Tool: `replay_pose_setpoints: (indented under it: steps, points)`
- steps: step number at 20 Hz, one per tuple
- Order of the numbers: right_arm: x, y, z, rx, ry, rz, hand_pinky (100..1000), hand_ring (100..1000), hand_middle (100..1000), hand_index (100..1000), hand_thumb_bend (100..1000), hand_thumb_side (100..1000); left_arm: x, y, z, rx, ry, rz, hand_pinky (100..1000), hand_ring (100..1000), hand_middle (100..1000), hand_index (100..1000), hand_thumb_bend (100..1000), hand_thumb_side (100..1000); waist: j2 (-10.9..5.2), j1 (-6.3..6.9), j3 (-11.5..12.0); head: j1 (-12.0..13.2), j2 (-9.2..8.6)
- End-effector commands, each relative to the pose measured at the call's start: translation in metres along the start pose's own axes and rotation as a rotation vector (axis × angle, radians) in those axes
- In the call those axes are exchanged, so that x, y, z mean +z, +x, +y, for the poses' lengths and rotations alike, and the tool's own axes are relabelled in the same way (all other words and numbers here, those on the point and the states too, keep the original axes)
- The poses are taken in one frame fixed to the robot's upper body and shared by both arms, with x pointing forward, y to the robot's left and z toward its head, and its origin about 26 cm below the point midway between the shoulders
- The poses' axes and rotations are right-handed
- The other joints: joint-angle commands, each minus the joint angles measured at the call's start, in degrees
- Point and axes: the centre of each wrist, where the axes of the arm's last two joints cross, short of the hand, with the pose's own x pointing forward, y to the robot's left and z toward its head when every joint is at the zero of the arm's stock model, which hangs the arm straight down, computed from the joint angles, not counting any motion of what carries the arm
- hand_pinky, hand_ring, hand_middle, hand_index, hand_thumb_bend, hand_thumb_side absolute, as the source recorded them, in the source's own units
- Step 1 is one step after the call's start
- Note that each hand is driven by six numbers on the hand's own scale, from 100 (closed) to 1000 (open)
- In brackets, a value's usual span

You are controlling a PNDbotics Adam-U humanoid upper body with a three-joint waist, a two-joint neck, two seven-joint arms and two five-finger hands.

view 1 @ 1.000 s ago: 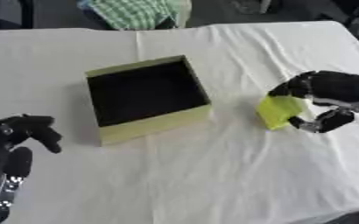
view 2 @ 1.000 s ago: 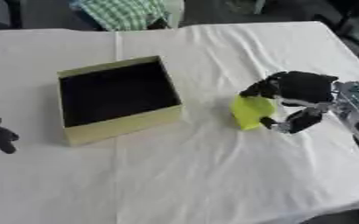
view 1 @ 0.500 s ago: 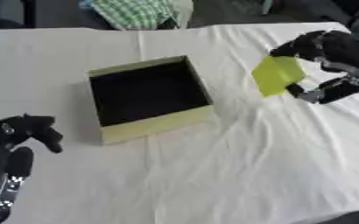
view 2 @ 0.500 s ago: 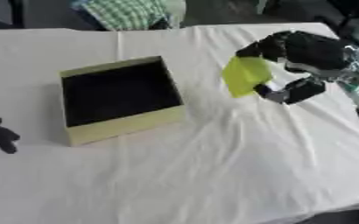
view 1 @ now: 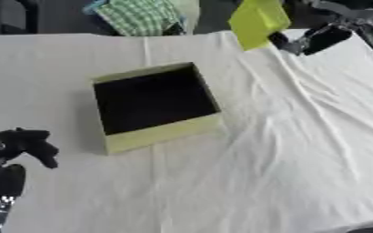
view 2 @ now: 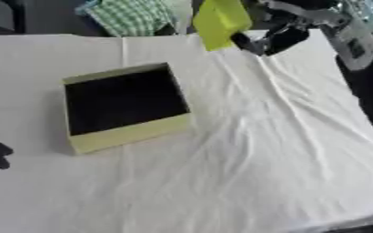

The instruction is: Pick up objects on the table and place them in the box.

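A flat yellow-green object (view 1: 258, 22) hangs high above the table's far side, held in my right hand (view 1: 317, 35), whose fingers curl round its right edge. It is up and to the right of the open olive box (view 1: 155, 105), which sits left of centre with a dark, bare inside. My left hand (view 1: 16, 144) rests near the lower left corner with its fingers curled and nothing in it.
A white wrinkled cloth (view 1: 285, 150) covers the table. A green checked cloth (view 1: 140, 16) lies beyond the far edge, behind the box. The table's right edge runs close to my right arm (view 2: 345, 32).
My right hand has lifted the yellow-green object from beside the box up and away toward the far side. The camera has also shifted. The left hand has stayed put.
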Motion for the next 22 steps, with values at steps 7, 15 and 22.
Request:
replay_pose_setpoints:
  steps: [7,15,22]
  points:
    - [-0.059,-0.008,0.01,-0.059,0.048,-0.035,733,718,308,1000,100,261,-0.007,0.006,-0.002,0.012,-0.036,-0.038,610,476,532,785,100,784,-1.03,0.09,1.9,-2.6,-0.83]
    - [-0.093,0.0,0.034,-0.119,0.119,-0.06,730,714,307,1000,100,245,-0.009,0.007,-0.006,0.034,-0.048,-0.049,608,475,531,784,100,784,-0.99,0.23,3.6,-4.1,-0.85]
    - [-0.11,0.009,0.052,-0.14,0.173,-0.077,733,720,318,1000,100,247,-0.011,0.007,-0.007,0.047,-0.049,-0.055,608,475,531,783,100,784,-0.98,0.48,4.1,-4.5,-0.72]
